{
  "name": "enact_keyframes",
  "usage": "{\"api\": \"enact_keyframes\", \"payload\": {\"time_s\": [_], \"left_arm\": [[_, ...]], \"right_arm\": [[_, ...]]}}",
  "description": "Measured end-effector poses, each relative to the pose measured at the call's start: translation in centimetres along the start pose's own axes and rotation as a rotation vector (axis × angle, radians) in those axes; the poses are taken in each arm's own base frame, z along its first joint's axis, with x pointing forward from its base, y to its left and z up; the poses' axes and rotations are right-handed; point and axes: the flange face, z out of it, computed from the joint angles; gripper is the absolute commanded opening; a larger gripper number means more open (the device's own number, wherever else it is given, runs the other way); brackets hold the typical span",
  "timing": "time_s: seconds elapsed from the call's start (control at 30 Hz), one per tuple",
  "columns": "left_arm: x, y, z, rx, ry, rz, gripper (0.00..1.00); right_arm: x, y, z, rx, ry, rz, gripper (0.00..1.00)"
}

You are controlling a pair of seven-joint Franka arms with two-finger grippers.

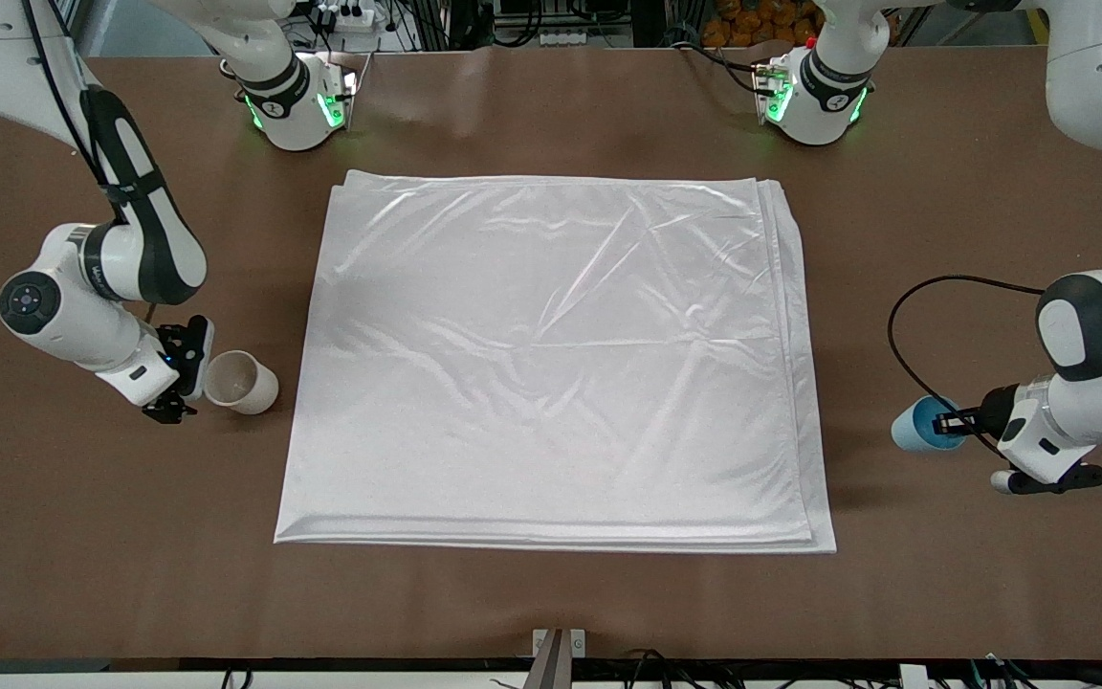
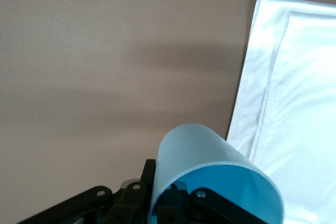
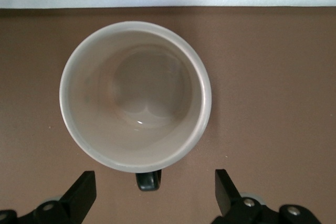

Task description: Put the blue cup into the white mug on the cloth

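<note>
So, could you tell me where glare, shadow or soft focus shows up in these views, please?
Front view: bright sheen streaks along the wrinkles of the cloth, and the arms cast soft shadows on the brown table. Left wrist view: the blue cup sits close and slightly soft, with broad blurred shadow bands on the table. Right wrist view: a small highlight glints inside the white mug.

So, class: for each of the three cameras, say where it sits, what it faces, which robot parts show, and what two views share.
Front: high across the table, facing both arms, the cloth between.
Left wrist: on the left arm, facing the blue cup held in the shut left gripper.
Right wrist: on the right arm, looking into the white mug; open right gripper shows.
Shared: all see the cloth.
</note>
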Motion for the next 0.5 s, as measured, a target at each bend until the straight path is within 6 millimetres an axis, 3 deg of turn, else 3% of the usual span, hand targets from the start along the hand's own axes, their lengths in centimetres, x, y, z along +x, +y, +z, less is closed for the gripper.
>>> {"api": "enact_keyframes", "payload": {"time_s": [0.5], "left_arm": [[-1.0,0.6,-2.3,-0.029,-0.021,-0.001,0.00]], "right_arm": [[-1.0,-0.1,2.1,-0.001,0.004,-0.002,1.00]]}}
